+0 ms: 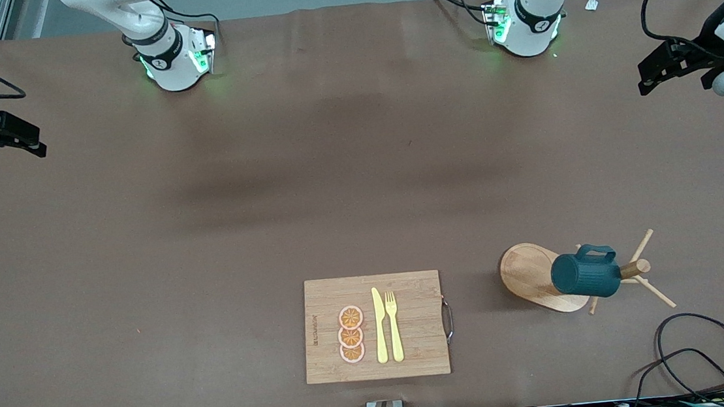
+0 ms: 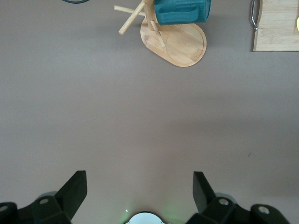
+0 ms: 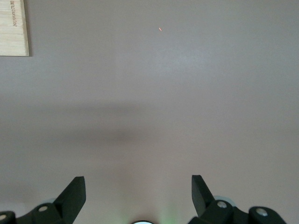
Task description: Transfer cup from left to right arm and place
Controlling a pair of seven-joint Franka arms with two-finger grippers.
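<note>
Brown table (image 1: 209, 256) carries everything. Right gripper (image 1: 26, 142) waits above its end of the table, fingers spread, empty. Cutting board (image 1: 412, 324) lies beside the peg rack (image 1: 539, 276); the cup (image 1: 586, 274) hangs on that rack. Left gripper (image 1: 658, 69) waits likewise, spread and empty.

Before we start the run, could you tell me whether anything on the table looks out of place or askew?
Nothing stands out. The cup hangs on the wooden peg rack; knife, fork and orange slices lie neatly on the cutting board. Both grippers wait open.
</note>
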